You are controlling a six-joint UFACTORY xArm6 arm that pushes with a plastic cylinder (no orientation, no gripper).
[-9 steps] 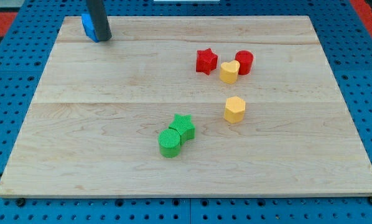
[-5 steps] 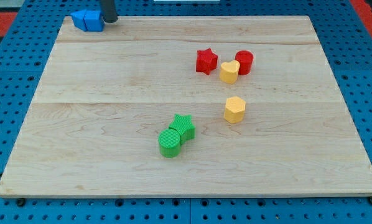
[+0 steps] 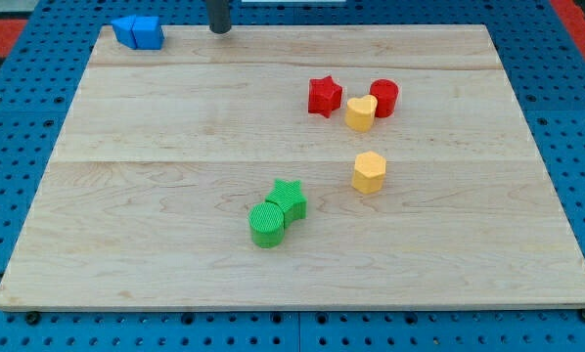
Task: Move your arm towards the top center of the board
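Two red (image 3: 324,96), yellow (image 3: 361,112), green blocks (image 3: 289,198)

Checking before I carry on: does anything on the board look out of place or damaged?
Nothing looks damaged or spilled. The only oddity: two blue blocks sit at the wooden board's top-left corner, at its very edge. My tip is to their right, apart.
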